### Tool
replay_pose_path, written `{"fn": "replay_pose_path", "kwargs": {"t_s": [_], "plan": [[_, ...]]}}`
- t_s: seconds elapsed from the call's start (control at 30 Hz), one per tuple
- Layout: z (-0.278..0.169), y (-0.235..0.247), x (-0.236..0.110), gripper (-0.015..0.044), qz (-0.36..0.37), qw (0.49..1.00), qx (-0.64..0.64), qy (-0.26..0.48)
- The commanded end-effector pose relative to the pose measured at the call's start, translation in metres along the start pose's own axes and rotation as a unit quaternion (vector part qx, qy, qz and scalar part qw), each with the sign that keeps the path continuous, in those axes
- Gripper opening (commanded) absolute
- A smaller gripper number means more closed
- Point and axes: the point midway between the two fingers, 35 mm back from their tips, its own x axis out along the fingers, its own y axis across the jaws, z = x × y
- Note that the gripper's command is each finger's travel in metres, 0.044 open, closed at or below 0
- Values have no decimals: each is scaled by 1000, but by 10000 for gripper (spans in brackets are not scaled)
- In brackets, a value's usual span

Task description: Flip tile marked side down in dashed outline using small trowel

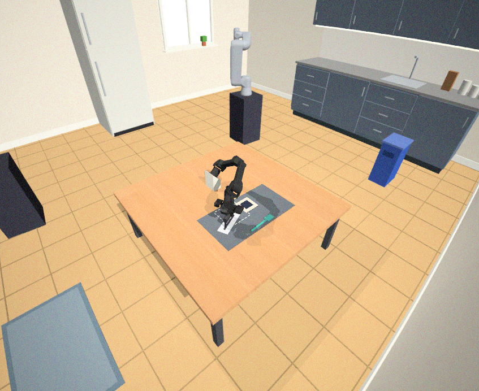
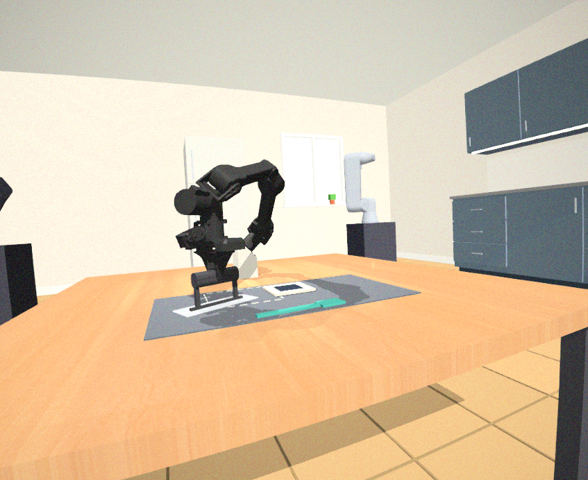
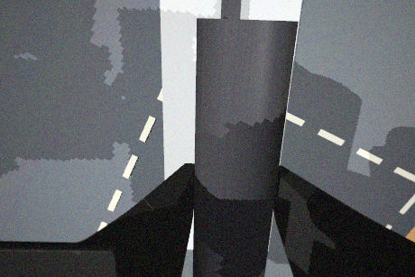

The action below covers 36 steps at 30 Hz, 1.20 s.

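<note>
The trowel (image 1: 225, 227) (image 2: 214, 279) (image 3: 245, 91) is a white flat blade with a dark cylinder handle raised on two posts. It rests on the grey mat (image 1: 273, 198) (image 2: 382, 294) (image 3: 54, 100), across the dashed outline (image 1: 216, 212) (image 3: 146, 129). My gripper (image 1: 227, 217) (image 2: 215, 272) (image 3: 232, 174) points straight down and is shut on the handle, one finger on each side. The tile (image 1: 245, 204) (image 2: 289, 288) is cream with a dark blue marked square facing up. It lies flat on the mat just beyond the outline.
A teal long-handled tool (image 1: 262, 222) (image 2: 299, 308) lies on the mat in front of the tile. The arm's base stands on a pale wedge block (image 1: 212, 179) behind the mat. The wooden table (image 1: 189, 260) (image 2: 232, 382) spreads around the mat.
</note>
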Motion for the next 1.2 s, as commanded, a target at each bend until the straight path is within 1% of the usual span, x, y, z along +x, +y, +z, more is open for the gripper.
{"fn": "replay_pose_path", "kwargs": {"t_s": [0.0,0.47,0.8,1.17], "plan": [[-1,0,3,130,0,1000,2,3],[-1,0,3,130,0,1000,12,3],[-1,0,3,130,0,988,157,3],[-1,0,3,130,-1,949,316,3]]}}
